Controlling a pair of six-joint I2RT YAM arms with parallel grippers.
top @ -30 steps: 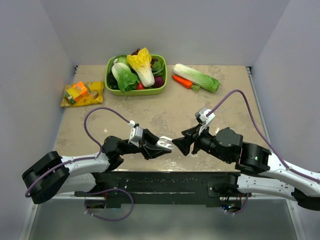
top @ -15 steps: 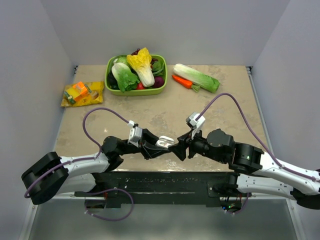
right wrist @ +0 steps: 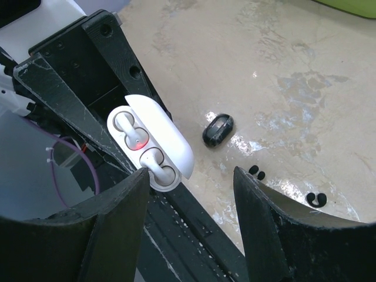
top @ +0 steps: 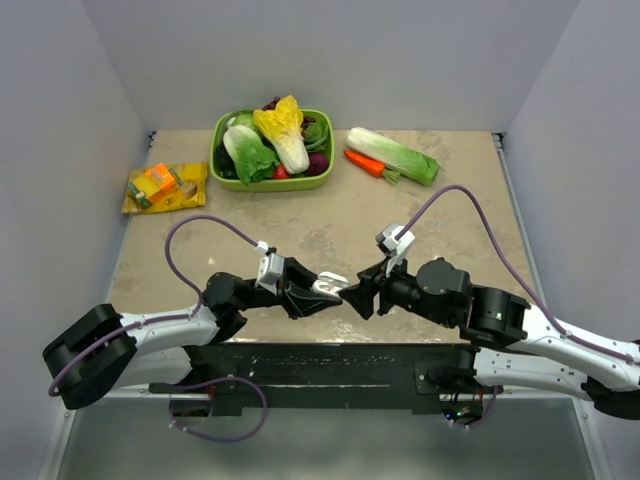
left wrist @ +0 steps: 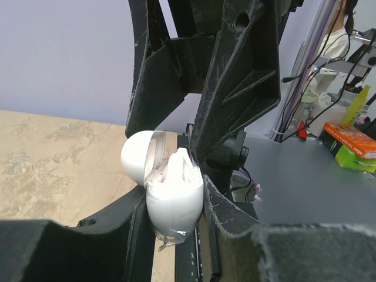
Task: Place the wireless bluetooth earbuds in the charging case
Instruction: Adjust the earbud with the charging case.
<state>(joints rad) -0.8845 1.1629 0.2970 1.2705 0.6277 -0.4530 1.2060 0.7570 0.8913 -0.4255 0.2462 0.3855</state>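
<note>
Right wrist view: the charging case (right wrist: 154,147) is white with its lid swung open, and I can read no lettering on it. A small red light glows in its upper well. White shapes fill both wells; I cannot tell whether they are moulded seats or something seated in them.

The left gripper (top: 318,292) has its jaws clamped on the body of the case from both sides, near the front edge of the counter (top: 450,200). The right gripper (top: 352,293) is just beside the case, facing its open top, with its jaws apart and nothing between them. In the left wrist view its two fingers (left wrist: 238,76) stand on either side of the lid, and contact cannot be made out.

Two tiny black specks lie side by side on the counter near the case, outside it. A larger black oval piece (right wrist: 218,130) lies between them and the case. A small black curved bit (right wrist: 315,200) lies farther from the case than the specks.

Well beyond the case, at the back of the counter, are a green bowl (top: 270,186) of vegetables, a cabbage (top: 392,155), a carrot (top: 363,162) and an orange packet (top: 165,187) whose print is too small to read.
</note>
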